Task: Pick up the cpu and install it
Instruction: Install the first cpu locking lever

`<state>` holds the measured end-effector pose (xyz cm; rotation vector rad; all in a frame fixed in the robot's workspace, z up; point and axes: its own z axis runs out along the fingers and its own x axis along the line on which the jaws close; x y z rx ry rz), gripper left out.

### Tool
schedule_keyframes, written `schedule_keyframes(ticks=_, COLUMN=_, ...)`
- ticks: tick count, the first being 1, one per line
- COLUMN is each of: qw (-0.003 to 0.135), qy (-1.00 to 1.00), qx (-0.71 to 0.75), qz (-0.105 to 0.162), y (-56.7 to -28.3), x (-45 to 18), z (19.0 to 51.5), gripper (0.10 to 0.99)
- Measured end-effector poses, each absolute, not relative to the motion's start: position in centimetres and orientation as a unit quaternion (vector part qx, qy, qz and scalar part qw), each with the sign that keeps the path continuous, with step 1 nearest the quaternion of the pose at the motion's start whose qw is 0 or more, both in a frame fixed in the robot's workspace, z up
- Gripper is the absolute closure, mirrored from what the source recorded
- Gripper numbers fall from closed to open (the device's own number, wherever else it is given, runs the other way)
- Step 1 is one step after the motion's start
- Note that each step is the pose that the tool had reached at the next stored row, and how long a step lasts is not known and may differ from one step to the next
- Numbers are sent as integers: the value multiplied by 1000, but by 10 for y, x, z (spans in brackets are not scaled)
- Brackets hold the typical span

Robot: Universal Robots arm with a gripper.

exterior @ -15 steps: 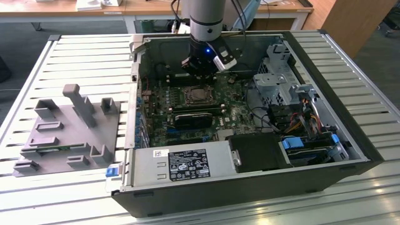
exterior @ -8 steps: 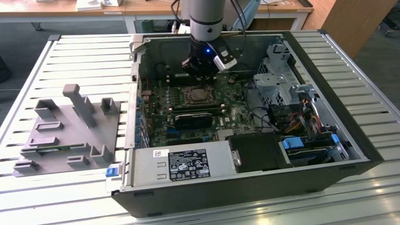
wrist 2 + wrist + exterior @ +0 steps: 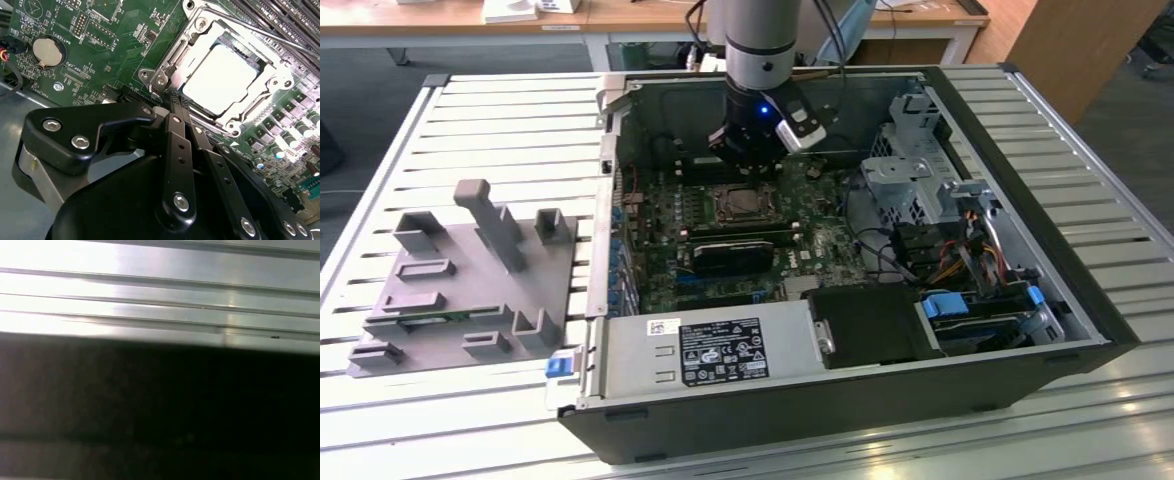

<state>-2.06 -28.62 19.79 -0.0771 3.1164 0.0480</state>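
The jaws (image 3: 172,102) are drawn together with nothing between them, hanging just above the edge of the socket frame (image 3: 165,62) at about its 7 o'clock corner. The cpu (image 3: 220,80) lies flat inside that open frame on the green motherboard (image 3: 100,45). In the exterior view, the arm (image 3: 758,60) reaches down into the open computer case (image 3: 1041,230), which lies on the slatted tabletop (image 3: 494,130), with a grey fixture (image 3: 467,280) at 9 o'clock of the case.
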Motion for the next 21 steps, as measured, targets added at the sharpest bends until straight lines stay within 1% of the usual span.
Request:
schedule_keyframes(ticks=4, qw=12, qy=999, qx=-25, qz=16, y=-286, x=-21, z=197, gripper=980)
schedule_keyframes(ticks=9, qw=12, qy=999, qx=-25, qz=31, y=-285, x=-21, z=197, gripper=980)
schedule_keyframes(ticks=15, qw=12, qy=999, qx=-25, qz=32, y=-285, x=-20, z=206, gripper=980)
schedule_keyframes(ticks=21, qw=12, qy=999, qx=-25, qz=32, y=-288, x=-20, z=206, gripper=980)
